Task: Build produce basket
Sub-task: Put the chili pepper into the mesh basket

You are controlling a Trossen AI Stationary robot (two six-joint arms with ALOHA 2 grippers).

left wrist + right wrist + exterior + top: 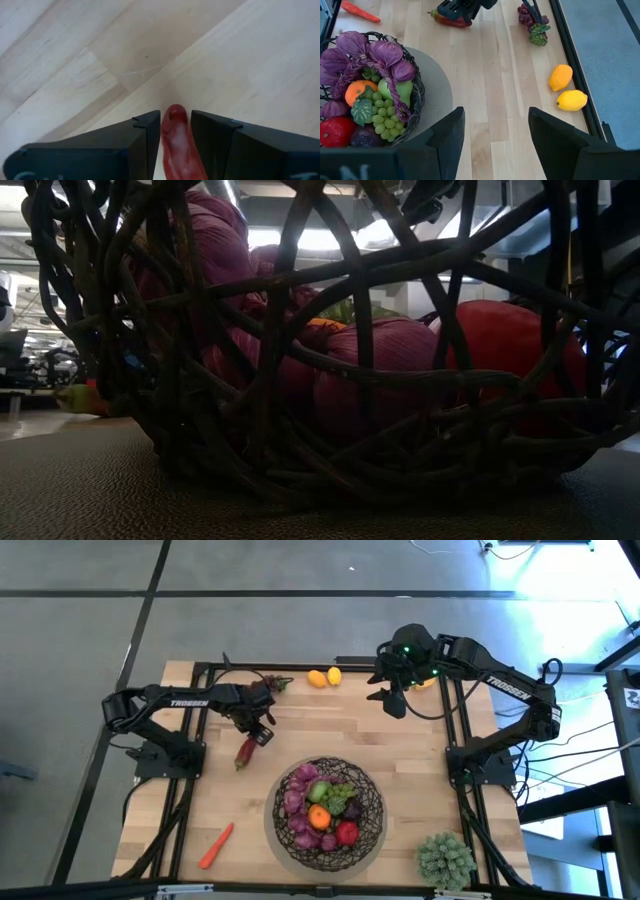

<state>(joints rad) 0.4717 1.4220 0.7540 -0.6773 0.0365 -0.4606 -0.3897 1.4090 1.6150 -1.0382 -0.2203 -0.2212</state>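
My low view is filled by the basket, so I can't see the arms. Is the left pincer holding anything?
Observer: Yes. The left pincer is closed on a red pepper, down at the tabletop and apart from the basket.
Operator: And the right one?
Observer: The right pincer is open and empty, up near the table's far right corner.
Operator: What else is outside the basket?
Observer: Two lemons, a carrot and a grape bunch.
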